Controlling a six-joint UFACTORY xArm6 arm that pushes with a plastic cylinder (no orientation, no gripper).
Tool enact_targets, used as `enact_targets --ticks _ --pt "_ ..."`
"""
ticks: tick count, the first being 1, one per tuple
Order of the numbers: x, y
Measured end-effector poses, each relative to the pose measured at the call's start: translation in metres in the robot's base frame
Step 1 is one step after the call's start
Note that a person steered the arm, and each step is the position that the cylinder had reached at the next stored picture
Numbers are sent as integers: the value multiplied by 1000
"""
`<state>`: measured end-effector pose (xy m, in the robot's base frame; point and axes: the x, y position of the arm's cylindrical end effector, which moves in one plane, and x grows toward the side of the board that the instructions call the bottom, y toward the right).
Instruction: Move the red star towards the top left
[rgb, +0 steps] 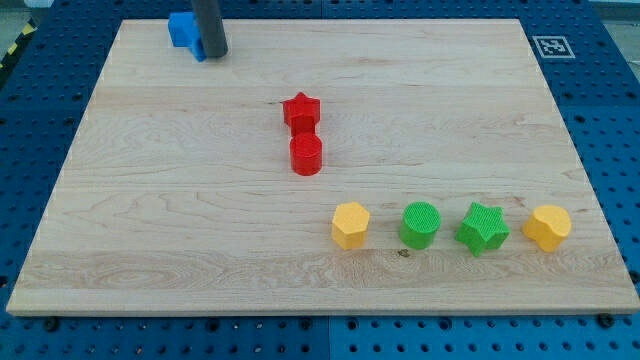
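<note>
**Ana:** Red star (301, 111) is sitting near the middle of the worktop (150, 230), a little toward the view's top, and the red cylinder (306, 155) is touching it from just below.

**Ben:** And the rod is standing well away, up in the view's top left corner. Its tip (214, 56) is resting just beside the blue block (184, 32), on that block's right.

**Ana:** No gripper on this arm, so nothing is opening or closing; the rod is only pushing.

**Ben:** Here is the worry, in my judgement. To drive the star up and left, the tip is needing to get to its lower right, and the cylinder is crowding that side.

**Ana:** So a careless approach is risking a shove on the cylinder, or both reds travelling together.

**Ben:** An off-centre contact could also spin the star off its line. The blue block is occupying the target corner too.

**Ana:** The yellow hexagon (351, 225), green cylinder (421, 224), green star (483, 228) and other yellow block (548, 227) are lining up along the bottom right, well apart.
</note>
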<state>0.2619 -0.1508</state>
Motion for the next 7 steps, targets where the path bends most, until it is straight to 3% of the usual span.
enact_targets --ticks 1,2,3,4,5,7 --pt "1 45" --pt "17 133" --pt "83 211" --pt "160 217" --pt "171 174" --pt "162 144"
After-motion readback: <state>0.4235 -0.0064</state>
